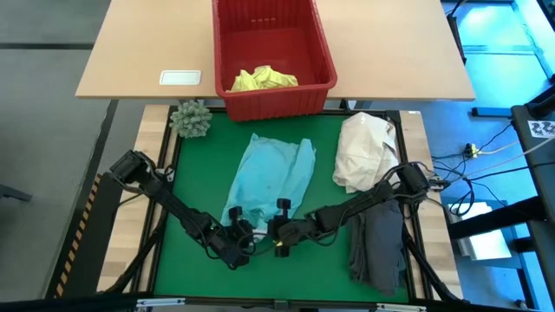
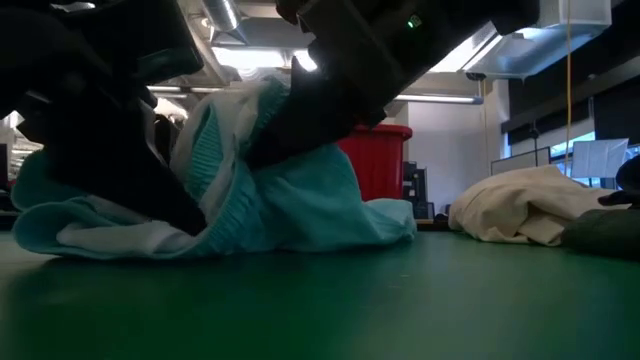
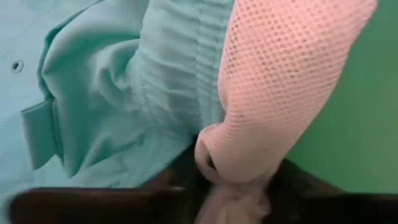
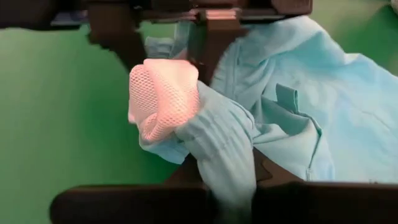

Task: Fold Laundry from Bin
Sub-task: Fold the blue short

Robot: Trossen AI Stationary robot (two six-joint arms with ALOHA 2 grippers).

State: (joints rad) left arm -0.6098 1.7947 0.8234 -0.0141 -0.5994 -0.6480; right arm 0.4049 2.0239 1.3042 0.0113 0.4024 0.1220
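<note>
While pinched at its waistband by 2 grippers: turquoise garment [image 1: 270, 178], spread on the green mat [image 1: 186, 251] at centre table, leg end toward the bin.
Left gripper [image 1: 240, 236]: at the garment's near left corner, fingers closed down on a bunch of waistband with pale mesh lining showing (seen close in the left wrist view [image 3: 273, 93]).
Right gripper [image 1: 279, 232]: just beside the left one, fingers clamped on a fold of the same turquoise cloth [image 4: 217, 134]; mesh lining bulging out beside it.
Low view: waistband lifted off the mat in a hump [image 2: 230, 170] under both grippers, rest of the garment lying flat.
Bin [image 1: 323, 52]: red crate on the wooden table beyond the mat, touching its far edge.
Inside bin: 1 yellow garment [image 1: 263, 79], crumpled against the near wall.
Right side of mat: cream-white bundle [image 1: 364, 149], heaped; grey garment [image 1: 379, 247] lying nearer the front edge, partly under the right arm.
Far left corner of mat: green spiky ball [image 1: 190, 118].
Wooden table: white card [image 1: 180, 77], left of the bin.
</note>
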